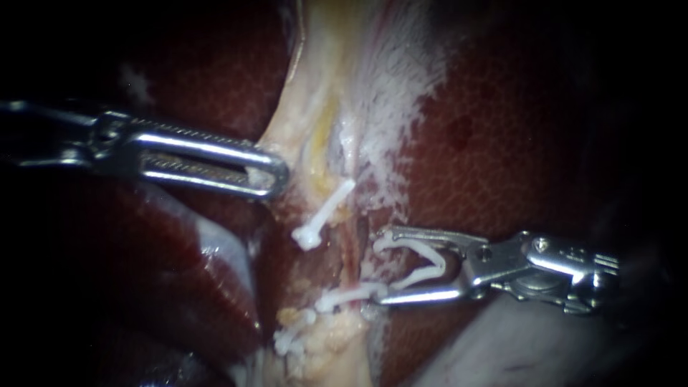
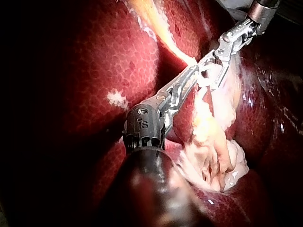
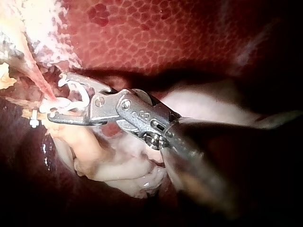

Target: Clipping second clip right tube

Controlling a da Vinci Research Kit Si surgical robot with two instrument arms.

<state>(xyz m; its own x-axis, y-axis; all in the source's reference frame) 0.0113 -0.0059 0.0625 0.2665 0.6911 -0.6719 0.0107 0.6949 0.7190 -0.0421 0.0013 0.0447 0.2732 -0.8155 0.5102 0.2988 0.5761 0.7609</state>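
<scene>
My right instrument comes in from the right with a white clip spread open in its jaws. The jaws are just to the right of a thin reddish tube, the right one of the two. At the tip of its lower jaw a closed white clip sits across the same tube. The right wrist view shows that tube running past the mouth of the open clip. My left instrument reaches in from the left, its jaws shut on the edge of the pale yellowish tissue.
Another white clip lies slanted across the left tube, and a further white clip sits lower down in fatty tissue. Dark red liver surrounds the field. Pale soft tissue bulges under the right instrument's shaft.
</scene>
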